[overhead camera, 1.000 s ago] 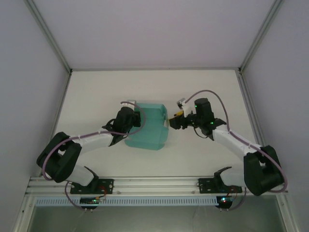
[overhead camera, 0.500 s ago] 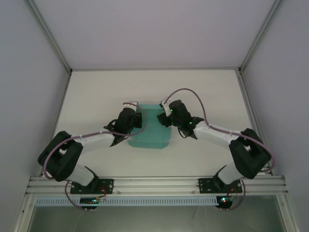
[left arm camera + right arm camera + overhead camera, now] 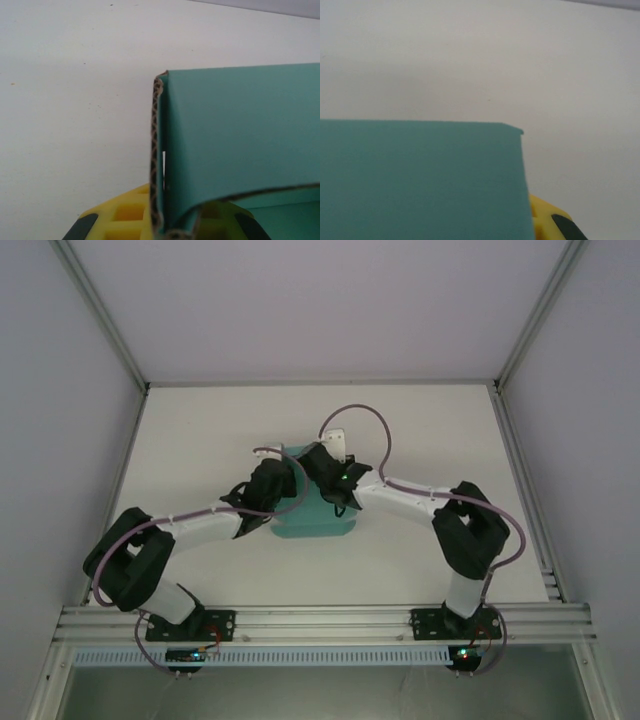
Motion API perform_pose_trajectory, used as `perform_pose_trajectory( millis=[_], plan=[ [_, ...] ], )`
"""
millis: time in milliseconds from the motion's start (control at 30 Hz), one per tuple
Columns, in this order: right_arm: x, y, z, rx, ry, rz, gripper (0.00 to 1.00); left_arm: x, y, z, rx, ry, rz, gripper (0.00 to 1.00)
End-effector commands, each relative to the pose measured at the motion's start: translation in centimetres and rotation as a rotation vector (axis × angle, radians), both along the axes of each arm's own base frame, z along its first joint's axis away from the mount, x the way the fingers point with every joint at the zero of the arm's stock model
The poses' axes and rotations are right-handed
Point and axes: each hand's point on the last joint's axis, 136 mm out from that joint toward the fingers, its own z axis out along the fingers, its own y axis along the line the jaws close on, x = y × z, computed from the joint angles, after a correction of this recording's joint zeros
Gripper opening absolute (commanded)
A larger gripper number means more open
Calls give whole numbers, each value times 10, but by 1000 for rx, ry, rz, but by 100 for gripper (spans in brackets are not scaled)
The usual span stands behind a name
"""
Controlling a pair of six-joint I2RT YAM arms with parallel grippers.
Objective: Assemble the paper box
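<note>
The paper box (image 3: 312,524) lies on the middle of the table (image 3: 200,440). Both arms cross over it and hide most of its top. At its left edge the left tool (image 3: 167,226) is clenched on a doubled, upright wall. The right tool (image 3: 318,468), over its far part, is clenched; what it pinches is hidden. The box's long axis cannot be told.

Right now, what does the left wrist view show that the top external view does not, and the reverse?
Left wrist view: the corrugated cut edge of a folded wall of the paper box, pinched by the left gripper between its yellow fingers. Top external view: the right gripper over the box, close beside the left one. Shared: the teal card and the white table.
</note>
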Motion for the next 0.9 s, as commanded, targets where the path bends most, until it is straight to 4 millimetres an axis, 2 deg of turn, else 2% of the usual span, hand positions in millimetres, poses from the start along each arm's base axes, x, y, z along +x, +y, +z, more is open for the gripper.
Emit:
perform_pose_trajectory(
  millis=[0,167,267,367,400,500,667,867],
  plan=[
    [1,-108,7,-308,-91,-425,0,-2,4,9,3,1,39,0],
    [2,-114,6,-393,-83,-438,0,-2,3,11,-9,1,42,0],
    [9,-99,-6,-360,-55,-331,0,-1,2,11,-6,2,39,0],
    [18,-80,-22,-191,-13,-172,0,-1,1,12,1,4,33,0],
    [17,-77,-29,-147,2,-119,2,-1,2,12,3,3,33,0],
    [16,-60,-30,-15,1,43,14,-2,3,12,9,2,34,0],
    [9,-52,-21,14,-5,178,30,-2,2,11,11,6,24,0],
    [4,-42,-21,35,3,260,34,-3,-2,10,13,11,3,0]
  ],
)
